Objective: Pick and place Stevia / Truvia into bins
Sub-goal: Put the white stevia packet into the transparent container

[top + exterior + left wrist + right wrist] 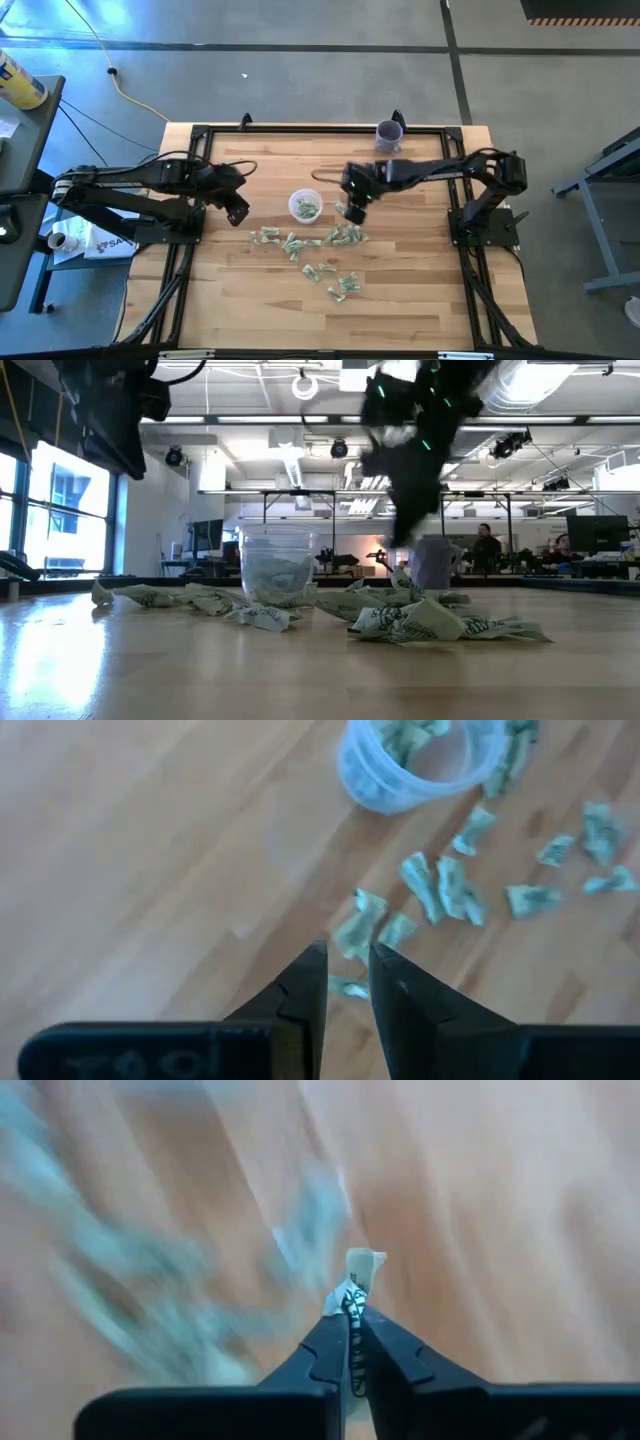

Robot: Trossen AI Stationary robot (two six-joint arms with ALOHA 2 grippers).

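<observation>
while the right gripper (352, 1320) is clamped on one green and white packet (357, 1280), pinched between its tips, it is held above the table (420, 300), just beside the translucent cup (304, 206). several packets are seen inside that cup. more loose packets (318, 250) are scattered in front of it. the left gripper (347, 970) is held above the table left of the cup, its fingers narrowly parted with nothing between them. a purple mug (389, 134) is set at the far edge.

Bare table (230, 290) ahead of me — packets (310, 245) crowd the middle, cup (304, 206) just behind them.
</observation>
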